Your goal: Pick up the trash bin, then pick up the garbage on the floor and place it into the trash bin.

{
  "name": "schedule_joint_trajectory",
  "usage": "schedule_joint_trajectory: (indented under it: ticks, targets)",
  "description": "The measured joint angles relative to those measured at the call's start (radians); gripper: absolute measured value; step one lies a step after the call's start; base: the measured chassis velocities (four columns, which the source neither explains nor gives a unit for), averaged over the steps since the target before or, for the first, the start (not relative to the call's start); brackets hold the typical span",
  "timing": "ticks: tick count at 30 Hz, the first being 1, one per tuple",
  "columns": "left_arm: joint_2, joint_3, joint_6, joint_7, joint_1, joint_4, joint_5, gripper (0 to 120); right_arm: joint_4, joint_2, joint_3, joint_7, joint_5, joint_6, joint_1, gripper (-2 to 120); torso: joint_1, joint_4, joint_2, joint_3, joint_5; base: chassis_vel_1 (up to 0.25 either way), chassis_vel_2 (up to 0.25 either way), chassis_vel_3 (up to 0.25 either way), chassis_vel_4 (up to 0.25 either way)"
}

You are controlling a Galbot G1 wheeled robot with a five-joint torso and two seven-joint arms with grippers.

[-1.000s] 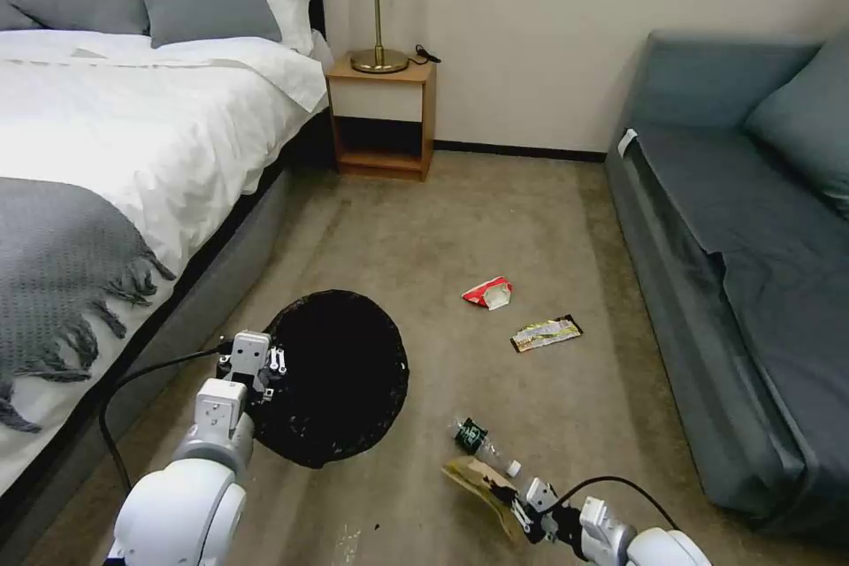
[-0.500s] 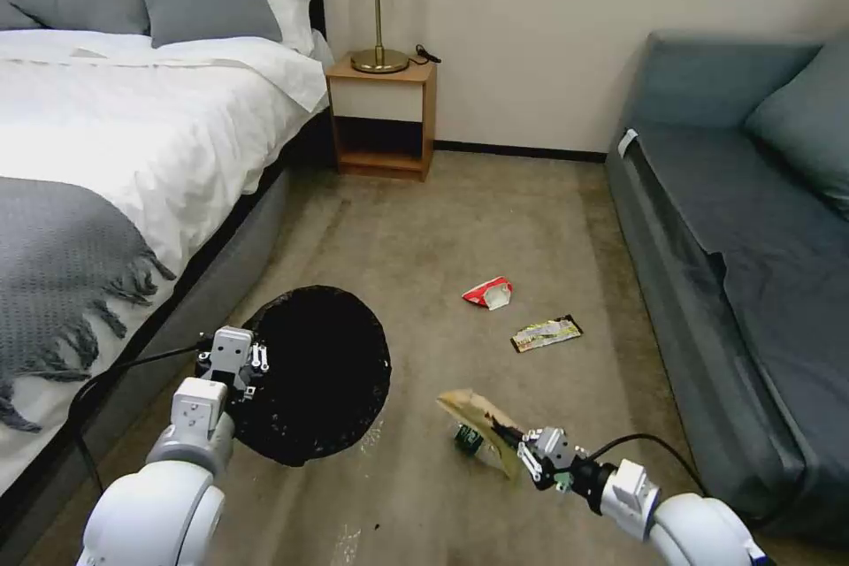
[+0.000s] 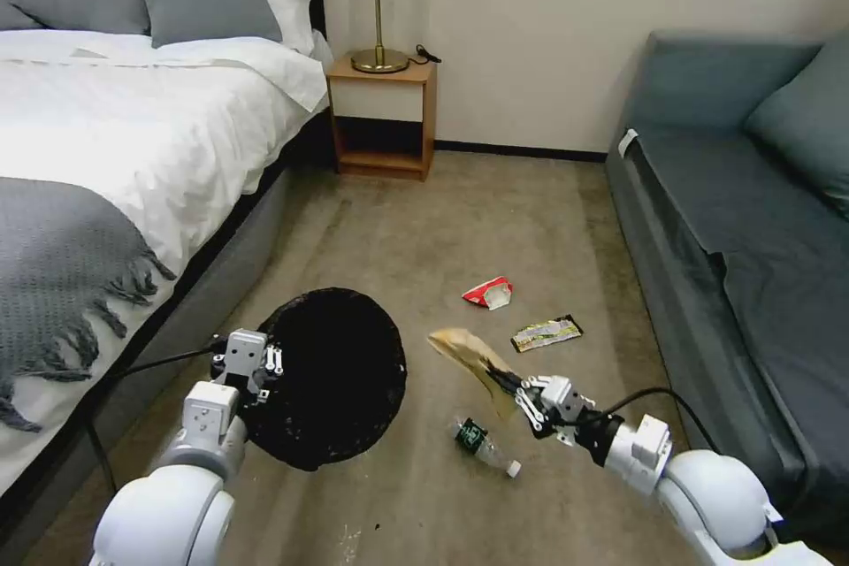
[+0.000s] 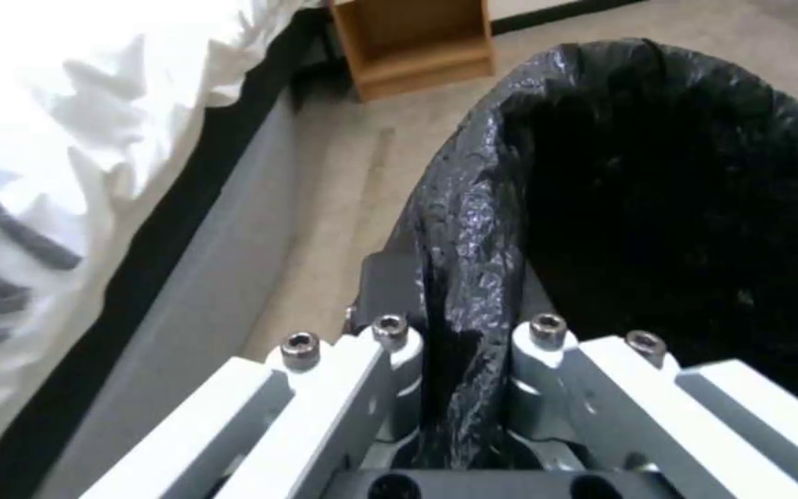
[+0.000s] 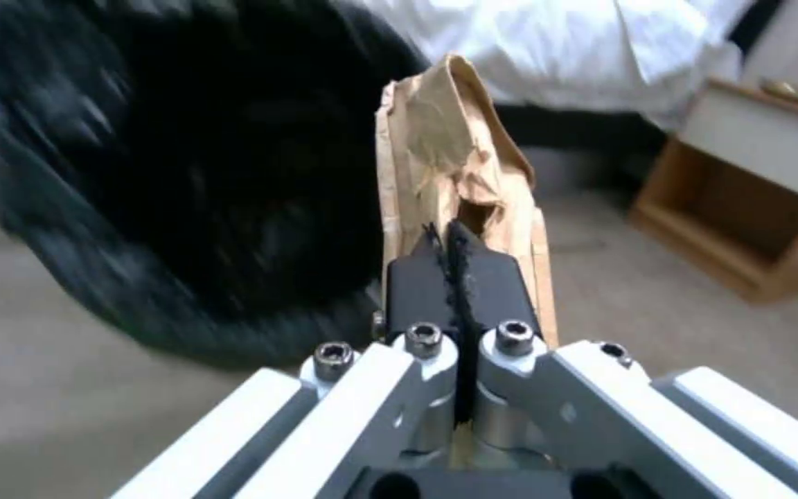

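Note:
The trash bin (image 3: pixel 336 376) with its glossy black bag hangs off the floor, tilted toward me; my left gripper (image 3: pixel 256 371) is shut on its rim (image 4: pixel 459 326). My right gripper (image 3: pixel 513 389) is shut on the crumpled brown paper bag (image 3: pixel 464 354), held in the air just right of the bin's mouth; the right wrist view has the paper bag (image 5: pixel 450 152) in front of the black bin (image 5: pixel 168 180). On the carpet lie the clear bottle with a green label (image 3: pixel 482 445), the red-and-white packet (image 3: pixel 488 292) and the gold-and-black wrapper (image 3: pixel 546 333).
A bed (image 3: pixel 115 159) with a grey throw runs along the left, a grey sofa (image 3: pixel 752 283) along the right. A wooden nightstand (image 3: pixel 382 115) with a lamp stands at the back wall. Open carpet lies between bed and sofa.
My right gripper has lifted the brown paper bag off the floor and carried it up and forward, toward the bin's mouth, uncovering the bottle. The bin has swung slightly in my left gripper.

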Motion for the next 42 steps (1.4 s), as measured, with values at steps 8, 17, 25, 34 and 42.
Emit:
schedule_joint_trajectory:
  ticks: [8,17,25,34,42]
  targets:
    - [-0.002,0.016,-0.034,0.044,-0.012,0.023,-0.07,7,-0.012,0.012,-0.11,-0.004,0.121,-0.063,0.127,0,0.0,0.0001,0.0,0.0,0.0001,0.0,0.0,0.0,0.0]
    - [-0.016,0.035,-0.041,0.065,-0.024,0.029,-0.137,7,-0.16,0.08,-0.197,0.011,0.142,-0.066,0.227,0,0.0,0.0001,0.0,0.0,0.0001,0.0,0.0,0.0,0.0]
    - [-0.008,0.022,-0.041,0.066,-0.02,0.008,-0.154,7,-0.224,0.117,-0.232,0.071,0.116,-0.046,0.246,4,0.0,0.0001,0.0,0.0,0.0002,0.0,0.0,0.0,0.0]
    - [-0.016,0.021,-0.04,0.066,-0.01,-0.006,-0.154,7,-0.212,0.138,-0.242,0.086,0.079,-0.038,0.227,39,0.0,0.0,0.0,0.0,0.0001,0.0,0.0,0.0,0.0]
    - [0.002,0.005,-0.048,0.066,-0.006,-0.008,-0.145,7,-0.211,0.13,-0.229,0.084,0.065,-0.025,0.203,70,0.0,0.0,0.0,0.0,0.0001,0.0,0.0,0.0,0.0]
